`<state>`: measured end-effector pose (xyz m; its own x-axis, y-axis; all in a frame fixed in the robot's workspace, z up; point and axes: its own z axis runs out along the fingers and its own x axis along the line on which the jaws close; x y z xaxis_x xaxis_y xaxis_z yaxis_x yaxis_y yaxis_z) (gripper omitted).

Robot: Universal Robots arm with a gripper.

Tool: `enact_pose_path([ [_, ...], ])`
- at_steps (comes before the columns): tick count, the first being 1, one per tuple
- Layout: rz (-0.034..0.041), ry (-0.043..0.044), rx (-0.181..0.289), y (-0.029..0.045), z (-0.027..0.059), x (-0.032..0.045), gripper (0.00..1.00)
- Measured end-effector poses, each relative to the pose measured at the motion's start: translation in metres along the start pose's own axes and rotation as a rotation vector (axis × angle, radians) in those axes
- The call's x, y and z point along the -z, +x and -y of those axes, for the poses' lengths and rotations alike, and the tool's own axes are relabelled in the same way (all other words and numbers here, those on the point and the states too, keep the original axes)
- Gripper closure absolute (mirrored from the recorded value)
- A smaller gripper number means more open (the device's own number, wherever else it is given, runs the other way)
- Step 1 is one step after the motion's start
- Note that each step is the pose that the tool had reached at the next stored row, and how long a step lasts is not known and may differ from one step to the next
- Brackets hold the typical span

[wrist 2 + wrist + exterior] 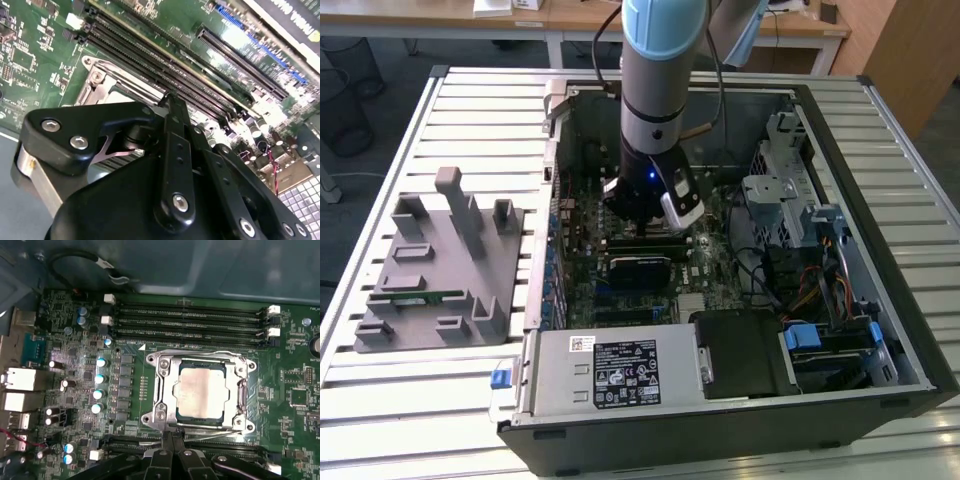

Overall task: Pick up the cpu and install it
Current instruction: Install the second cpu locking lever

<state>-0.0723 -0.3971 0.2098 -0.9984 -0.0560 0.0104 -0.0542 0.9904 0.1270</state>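
cpu (201, 392): sits in the metal socket frame (160, 390) on the green motherboard (295, 405), centre of the first wrist view, silver top showing.
gripper (171, 444): clenched, fingertips together and holding nothing, at the frame's lower middle, just at the socket's edge.
arm (660, 90): reaches down into the open computer case (860, 300) on the slatted worktop (470, 110).
grey fixture (430, 265): left of the exterior view, beside the case.

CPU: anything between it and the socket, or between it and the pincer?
Nothing visible stands between them. In the first wrist view the CPU already lies inside the socket frame on the motherboard. The pincer sits just beside the frame's edge, with no cable or part between it and the chip.
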Motion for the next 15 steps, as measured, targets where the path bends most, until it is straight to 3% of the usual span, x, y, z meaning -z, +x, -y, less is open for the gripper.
enact_pose_path([
  [2, 0.0006, -0.0108, 0.0, 0.0002, 0.0013, -0.0003, 0.89],
  [10, 0.0013, -0.0235, 0.0, 0.0079, 0.0088, -0.0012, 0.89],
  [15, 0.0028, -0.0478, 0.001, 0.0136, 0.0118, -0.0014, 0.89],
])
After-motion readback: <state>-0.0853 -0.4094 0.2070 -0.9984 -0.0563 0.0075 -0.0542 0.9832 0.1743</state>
